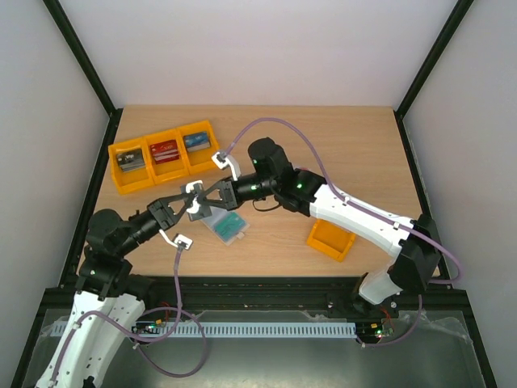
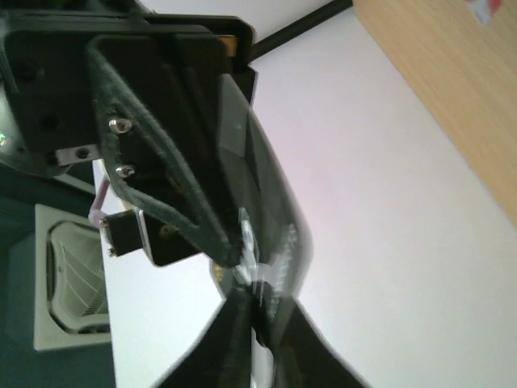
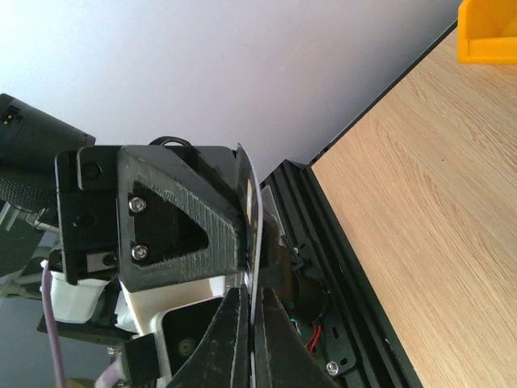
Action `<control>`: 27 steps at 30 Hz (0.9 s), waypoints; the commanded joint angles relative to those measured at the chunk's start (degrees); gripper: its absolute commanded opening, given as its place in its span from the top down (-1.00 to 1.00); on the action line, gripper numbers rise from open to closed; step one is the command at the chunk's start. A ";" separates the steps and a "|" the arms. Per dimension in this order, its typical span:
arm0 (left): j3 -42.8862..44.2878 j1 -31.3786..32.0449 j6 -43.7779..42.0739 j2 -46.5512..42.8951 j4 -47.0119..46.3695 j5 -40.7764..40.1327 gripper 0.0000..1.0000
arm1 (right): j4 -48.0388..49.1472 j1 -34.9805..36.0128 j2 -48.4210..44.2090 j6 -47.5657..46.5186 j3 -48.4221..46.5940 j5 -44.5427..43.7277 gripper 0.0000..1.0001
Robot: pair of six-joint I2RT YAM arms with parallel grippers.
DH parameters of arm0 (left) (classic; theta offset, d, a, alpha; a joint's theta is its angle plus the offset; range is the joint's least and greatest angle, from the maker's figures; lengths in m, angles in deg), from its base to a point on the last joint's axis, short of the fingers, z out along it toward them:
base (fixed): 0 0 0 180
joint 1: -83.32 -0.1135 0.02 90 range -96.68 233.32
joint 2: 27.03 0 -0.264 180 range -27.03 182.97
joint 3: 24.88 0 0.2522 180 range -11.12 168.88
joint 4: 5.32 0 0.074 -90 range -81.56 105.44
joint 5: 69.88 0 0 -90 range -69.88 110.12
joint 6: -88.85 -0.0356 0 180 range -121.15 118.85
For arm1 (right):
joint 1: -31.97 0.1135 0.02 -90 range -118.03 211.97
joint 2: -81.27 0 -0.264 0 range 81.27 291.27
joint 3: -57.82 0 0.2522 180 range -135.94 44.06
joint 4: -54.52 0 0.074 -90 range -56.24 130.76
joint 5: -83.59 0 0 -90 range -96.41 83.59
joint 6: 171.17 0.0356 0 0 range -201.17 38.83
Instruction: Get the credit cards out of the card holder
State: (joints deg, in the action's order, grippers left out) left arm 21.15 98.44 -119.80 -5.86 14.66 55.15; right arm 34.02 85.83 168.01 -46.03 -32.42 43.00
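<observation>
My two grippers meet nose to nose above the table's middle. The right gripper (image 1: 207, 196) (image 3: 254, 297) is shut on a thin grey credit card (image 3: 252, 206), seen edge-on. From the other side, the left gripper (image 1: 192, 204) (image 2: 255, 279) is closing on the same card. The card holder (image 1: 226, 228) is below the grippers, with a teal-green card showing in it. I cannot tell whether it touches the table.
Three joined orange-yellow bins (image 1: 161, 155) stand at the back left, each with a card inside. A single orange bin (image 1: 331, 240) sits under the right forearm. The table's black front rail (image 3: 339, 267) runs below the grip.
</observation>
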 commanded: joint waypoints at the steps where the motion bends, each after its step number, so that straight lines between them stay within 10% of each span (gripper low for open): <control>1: 0.58 -0.06 3.13 -1.55 -0.27 1.08 0.94 | 0.43 0.27 0.31 -1.23 -2.28 0.26 0.97; 3: 0.41 -0.05 6.27 -2.12 -0.23 -0.66 0.96 | 0.68 0.20 0.78 -1.20 -2.20 0.22 0.93; 8: 2.02 -0.04 10.27 -1.16 5.83 -11.49 0.96 | -1.39 -3.51 -0.16 -2.02 -2.15 -5.52 -0.92; 14: 15.42 -0.57 33.00 20.36 17.81 -49.87 0.96 | -1.40 -11.76 -8.44 -1.74 6.64 -16.82 -0.97; 19: 27.76 -8.08 42.58 39.94 29.74 -56.22 0.96 | -3.42 -15.02 -10.13 -5.23 10.22 -16.37 -0.97; 27: 37.66 -21.56 41.53 66.20 19.26 -60.67 0.96 | -4.05 -18.25 -9.13 -8.42 11.63 -13.99 -0.97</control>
State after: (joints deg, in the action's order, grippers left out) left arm 53.13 80.84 -80.55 50.57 37.37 1.27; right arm 31.29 69.05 158.63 -51.47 -21.17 28.23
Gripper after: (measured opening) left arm 0.026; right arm 0.987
